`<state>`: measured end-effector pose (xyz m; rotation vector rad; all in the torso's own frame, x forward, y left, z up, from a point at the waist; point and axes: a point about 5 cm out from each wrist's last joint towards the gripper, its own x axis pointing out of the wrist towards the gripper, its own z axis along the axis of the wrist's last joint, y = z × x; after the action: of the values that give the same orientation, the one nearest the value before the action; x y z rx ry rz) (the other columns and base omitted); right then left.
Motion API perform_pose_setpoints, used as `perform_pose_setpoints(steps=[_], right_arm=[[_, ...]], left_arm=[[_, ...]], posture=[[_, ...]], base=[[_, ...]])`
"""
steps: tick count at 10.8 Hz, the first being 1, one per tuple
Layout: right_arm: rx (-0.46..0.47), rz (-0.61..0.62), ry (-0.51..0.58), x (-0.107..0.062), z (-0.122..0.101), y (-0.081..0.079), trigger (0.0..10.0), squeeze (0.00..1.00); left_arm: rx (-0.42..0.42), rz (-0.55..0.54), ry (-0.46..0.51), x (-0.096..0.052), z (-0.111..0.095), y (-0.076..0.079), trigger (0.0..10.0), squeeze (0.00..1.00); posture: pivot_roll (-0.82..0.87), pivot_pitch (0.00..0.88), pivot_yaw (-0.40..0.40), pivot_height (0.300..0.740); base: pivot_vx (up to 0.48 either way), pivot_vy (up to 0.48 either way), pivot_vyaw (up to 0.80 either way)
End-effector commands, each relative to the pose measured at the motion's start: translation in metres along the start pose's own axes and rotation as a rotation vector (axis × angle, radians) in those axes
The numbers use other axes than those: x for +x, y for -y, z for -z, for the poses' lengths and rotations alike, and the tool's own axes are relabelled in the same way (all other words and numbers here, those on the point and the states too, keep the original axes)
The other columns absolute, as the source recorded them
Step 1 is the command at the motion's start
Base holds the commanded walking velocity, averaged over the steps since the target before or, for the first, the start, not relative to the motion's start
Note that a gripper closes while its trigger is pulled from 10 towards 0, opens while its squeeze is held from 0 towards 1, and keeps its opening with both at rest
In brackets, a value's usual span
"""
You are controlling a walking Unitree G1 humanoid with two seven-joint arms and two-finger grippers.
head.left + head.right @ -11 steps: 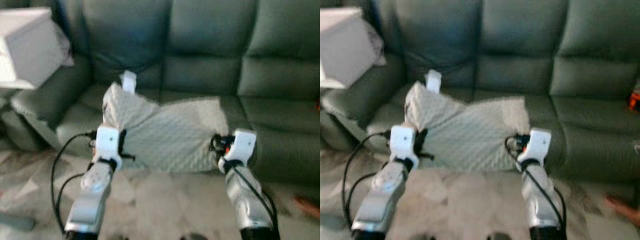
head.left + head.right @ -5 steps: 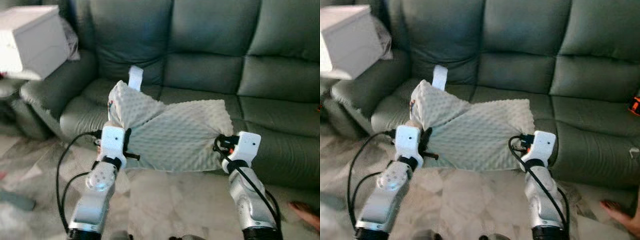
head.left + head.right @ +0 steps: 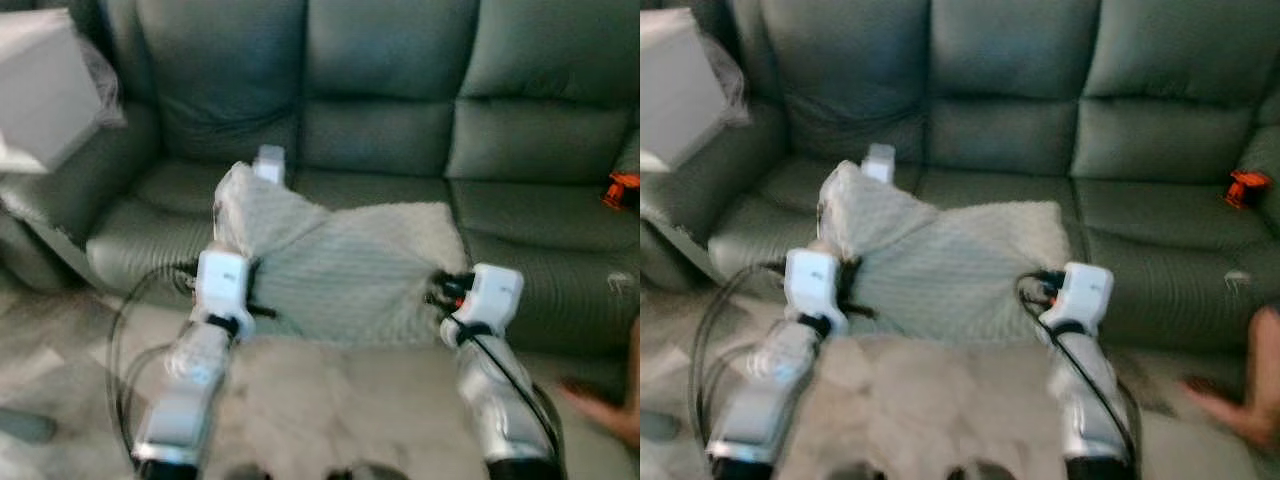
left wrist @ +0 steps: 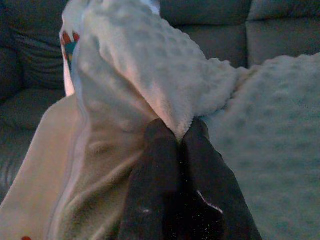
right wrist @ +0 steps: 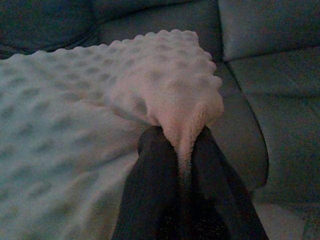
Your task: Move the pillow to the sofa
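Carry step: the left gripper point(image 4: 177, 137) and right gripper point(image 5: 181, 145) are each pinching a pillow point(image 3: 350, 265) corner before the sofa point(image 3: 400, 130), likely awaiting lowering and release.

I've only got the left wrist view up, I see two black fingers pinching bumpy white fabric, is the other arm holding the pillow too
Observer: Yes. The right gripper is shut on the pillow too, pinching its opposite corner.
Operator: Is the pillow on the sofa?
Observer: It hangs between both grippers in front of the seat cushions of the green sofa; whether it touches the seat, I cannot tell.
Operator: Anything lying on the seat?
Observer: A small orange object lies far to the robot's right.
Operator: Anyone nearby?
Observer: A person's foot is low on the robot's right, near the floor.
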<state>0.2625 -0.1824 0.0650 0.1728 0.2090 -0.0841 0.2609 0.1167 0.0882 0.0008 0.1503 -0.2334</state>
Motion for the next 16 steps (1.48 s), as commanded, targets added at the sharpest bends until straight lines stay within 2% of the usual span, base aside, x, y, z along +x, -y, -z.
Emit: perform_pose_setpoints(steps=[1, 9, 13, 16], right_arm=[[0.002, -0.019, 0.044, 0.0019, -0.0105, -0.0055, 10.0, 0.0], [0.005, -0.018, 0.044, 0.0027, -0.0103, -0.0065, 10.0, 0.0], [0.006, -0.021, 0.041, 0.0033, -0.0102, -0.0074, 10.0, 0.0], [0.004, -0.024, 0.044, 0.0041, -0.0109, -0.0074, 10.0, 0.0]], left_arm=[[0.017, 0.002, 0.026, -0.0009, -0.0059, -0.0041, 10.0, 0.0], [0.014, 0.019, 0.023, 0.0, -0.0061, -0.0029, 10.0, 0.0], [0.013, 0.025, 0.023, 0.0006, -0.0063, -0.002, 10.0, 0.0], [0.015, 0.027, 0.023, 0.001, -0.0061, -0.0014, 10.0, 0.0]], posture=[[-0.05, 0.0, 0.002, 0.74], [-0.05, 0.0, 0.005, 0.74], [-0.05, 0.0, 0.004, 0.74], [-0.05, 0.0, 0.002, 0.74]], base=[[0.296, 0.0, 0.0], [0.293, 0.0, 0.0], [0.312, 0.0, -0.7], [0.329, 0.0, 0.0]])
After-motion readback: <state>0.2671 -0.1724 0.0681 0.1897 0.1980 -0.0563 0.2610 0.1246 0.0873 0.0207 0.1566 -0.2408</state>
